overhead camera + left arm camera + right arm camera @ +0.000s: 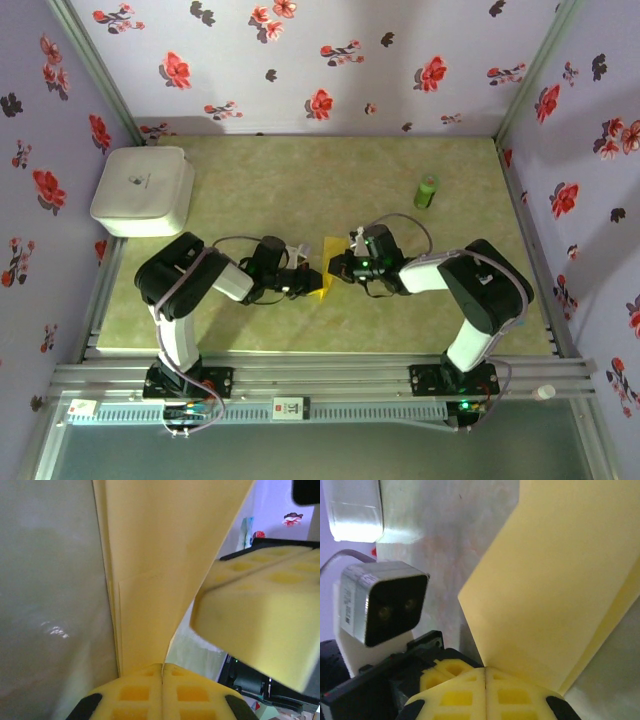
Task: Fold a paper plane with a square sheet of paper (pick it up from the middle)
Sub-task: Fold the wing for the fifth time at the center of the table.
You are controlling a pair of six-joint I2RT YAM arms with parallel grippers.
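Right now my left gripper [162, 672] has its pads pressed together on the near edge of the folded yellow paper [160, 555]. The paper rises straight ahead of them, with stacked layers showing along its left side. My right gripper [485, 672] faces the left one and is clamped just as tightly on the same paper from the opposite side. From its pads the paper fans up and to the right. The paper sits between my two grippers.

Pale green table [300, 180], white box [143, 190] far left, green cylinder [427, 191] far right
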